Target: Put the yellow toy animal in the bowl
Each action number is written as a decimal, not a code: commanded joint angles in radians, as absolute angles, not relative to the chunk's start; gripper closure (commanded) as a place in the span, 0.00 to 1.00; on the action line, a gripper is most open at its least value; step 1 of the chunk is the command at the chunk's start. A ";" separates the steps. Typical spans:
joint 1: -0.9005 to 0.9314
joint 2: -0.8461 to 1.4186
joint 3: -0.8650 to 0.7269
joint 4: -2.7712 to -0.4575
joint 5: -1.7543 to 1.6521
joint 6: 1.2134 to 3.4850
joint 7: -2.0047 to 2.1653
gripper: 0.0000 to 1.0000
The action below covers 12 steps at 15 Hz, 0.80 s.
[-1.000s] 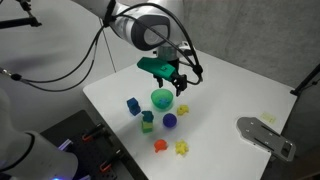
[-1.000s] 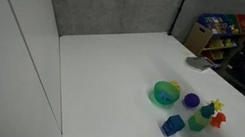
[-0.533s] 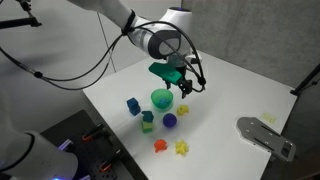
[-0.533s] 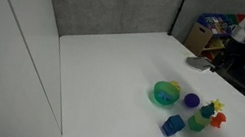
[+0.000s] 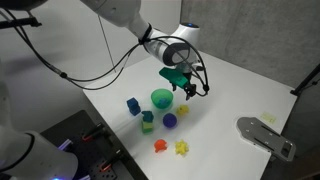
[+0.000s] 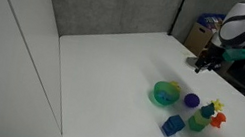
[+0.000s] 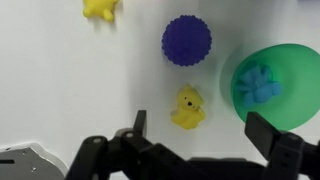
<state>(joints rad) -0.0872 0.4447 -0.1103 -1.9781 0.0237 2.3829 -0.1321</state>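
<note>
The yellow toy animal [image 7: 187, 108] lies on the white table between the purple ball [image 7: 187, 40] and the green bowl [image 7: 292, 58]. It also shows in an exterior view [image 5: 183, 109], just beside the bowl [image 5: 160, 103]. A blue item lies inside the bowl. My gripper [image 7: 202, 128] is open and empty, hovering above the table with the toy animal showing between its fingers. In both exterior views the gripper [image 5: 189, 89] [image 6: 204, 63] hangs above the table near the bowl [image 6: 161, 97].
A lumpy yellow toy [image 5: 182, 148] and an orange toy [image 5: 159, 145] lie nearer the table edge. A blue block [image 5: 133, 104] and teal-green blocks [image 5: 147, 118] sit beside the bowl. A grey metal piece [image 5: 266, 136] lies further off on the table.
The arm has swung across and down towards the bowl and the yellow toy animal, coming into the second exterior view. The gripper stays open. No toy has moved.
</note>
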 commanded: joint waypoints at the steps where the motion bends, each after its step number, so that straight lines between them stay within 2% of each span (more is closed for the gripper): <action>1: -0.113 0.558 -0.084 -1.833 0.047 2.339 -0.094 0.00; 12: -0.118 0.849 -0.086 -1.532 0.026 2.227 -0.038 0.00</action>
